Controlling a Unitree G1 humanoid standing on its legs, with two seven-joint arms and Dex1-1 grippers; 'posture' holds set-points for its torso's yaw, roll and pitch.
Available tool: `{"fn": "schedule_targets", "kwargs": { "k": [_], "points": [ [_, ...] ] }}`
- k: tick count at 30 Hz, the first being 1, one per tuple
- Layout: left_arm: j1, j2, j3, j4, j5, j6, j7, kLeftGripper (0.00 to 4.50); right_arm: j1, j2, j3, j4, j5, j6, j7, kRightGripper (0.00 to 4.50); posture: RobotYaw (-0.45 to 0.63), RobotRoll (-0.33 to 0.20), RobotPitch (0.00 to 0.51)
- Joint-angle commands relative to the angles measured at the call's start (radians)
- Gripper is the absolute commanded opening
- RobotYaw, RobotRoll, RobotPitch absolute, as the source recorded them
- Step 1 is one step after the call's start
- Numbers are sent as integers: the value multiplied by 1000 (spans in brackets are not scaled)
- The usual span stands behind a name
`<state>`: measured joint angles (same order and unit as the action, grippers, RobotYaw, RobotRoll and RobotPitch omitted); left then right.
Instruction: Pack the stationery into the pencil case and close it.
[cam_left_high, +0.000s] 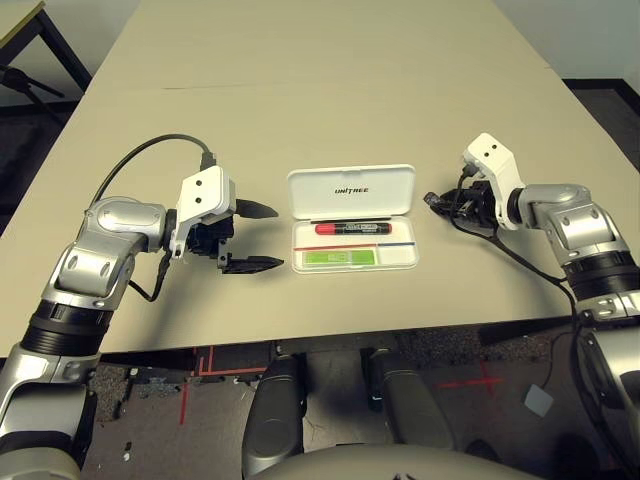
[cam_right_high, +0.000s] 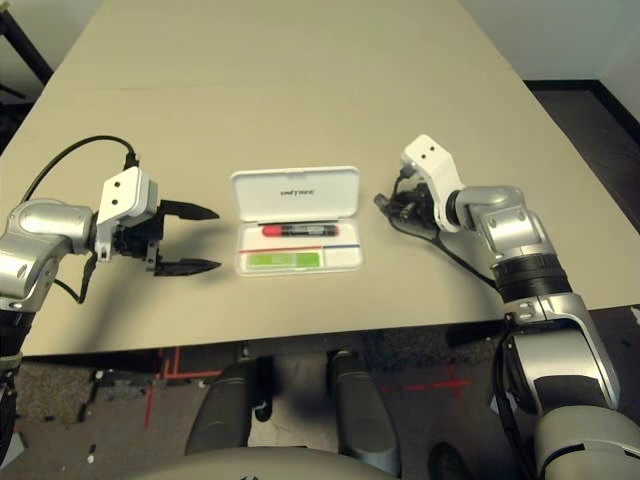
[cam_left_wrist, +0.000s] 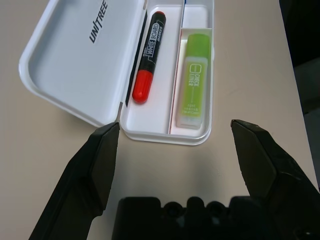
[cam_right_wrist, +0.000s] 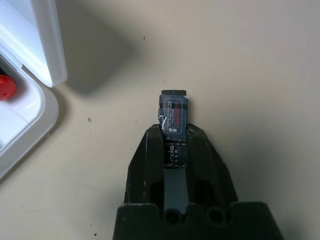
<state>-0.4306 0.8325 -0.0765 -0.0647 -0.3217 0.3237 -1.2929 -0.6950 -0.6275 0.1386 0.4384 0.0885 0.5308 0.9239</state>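
The left hand (cam_left_high: 255, 238), fingers spread, waits left of the case (cam_left_wrist: 165, 138), clear of its lid. Marker (cam_left_wrist: 148, 58) and highlighter (cam_left_wrist: 194, 82) lie inside. Right of the case, the right hand (cam_right_wrist: 174, 131) pinches the block (cam_right_wrist: 173, 117); best lower it gently into the free slot.
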Motion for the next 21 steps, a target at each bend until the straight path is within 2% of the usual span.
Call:
{"fn": "schedule_targets", "kwargs": {
  "k": [1,4,13,21],
  "points": [
    [13,11,16,-13,-15,0,-2,4500,-4,-22,-3,21,-6,3,23,307,20,0,179],
    [10,10,17,-10,-14,-6,-1,4500,-14,-56,-15,-12,17,2,85,307,19,0,179],
    [-8,6,33,49,-14,-22,-12,4500,-35,-228,25,-147,98,-36,443,307,11,0,174],
    [-5,14,24,109,15,-89,-15,4500,-53,-223,97,-266,102,-68,589,307,21,0,168]
  ]
}}
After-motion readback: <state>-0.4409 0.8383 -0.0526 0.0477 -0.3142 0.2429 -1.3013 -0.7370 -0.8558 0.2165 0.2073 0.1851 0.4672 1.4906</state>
